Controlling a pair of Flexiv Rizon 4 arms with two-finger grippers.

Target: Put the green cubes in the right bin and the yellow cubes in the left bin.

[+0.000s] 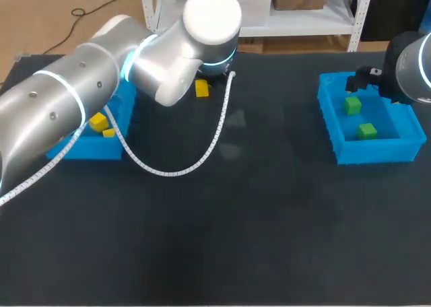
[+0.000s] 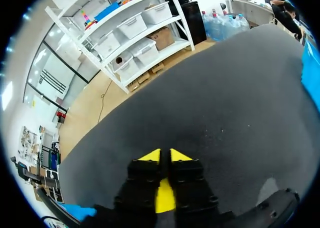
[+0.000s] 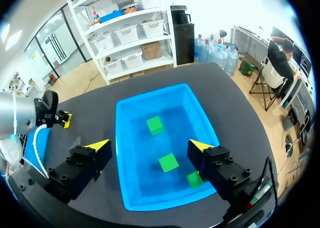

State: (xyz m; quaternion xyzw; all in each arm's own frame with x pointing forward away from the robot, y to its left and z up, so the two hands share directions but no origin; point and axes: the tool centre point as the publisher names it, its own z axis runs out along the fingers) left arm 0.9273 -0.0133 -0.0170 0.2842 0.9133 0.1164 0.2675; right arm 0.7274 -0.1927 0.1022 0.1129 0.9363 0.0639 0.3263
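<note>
Left arm (image 1: 60, 105) fills the upper left; left pincer (image 2: 165, 155) tips together, empty. Yellow cubes (image 1: 99, 122) lie in left bin (image 1: 87, 149), green cubes (image 3: 168, 163) in right bin (image 3: 120, 153) under the spread right pincer (image 3: 150, 145); sorting looks unfinished.

dark table (image 1: 256, 240) holds left bin (image 1: 87, 149), right bin (image 1: 377, 152)

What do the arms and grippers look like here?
The left arm is a rounded silver-grey tube with glowing light-blue joint rings, a white round cap and a white ribbed cable looping off it. The right arm shows only a grey rounded end. The left gripper and right gripper are black and blocky, with yellow wedge tips.
</note>
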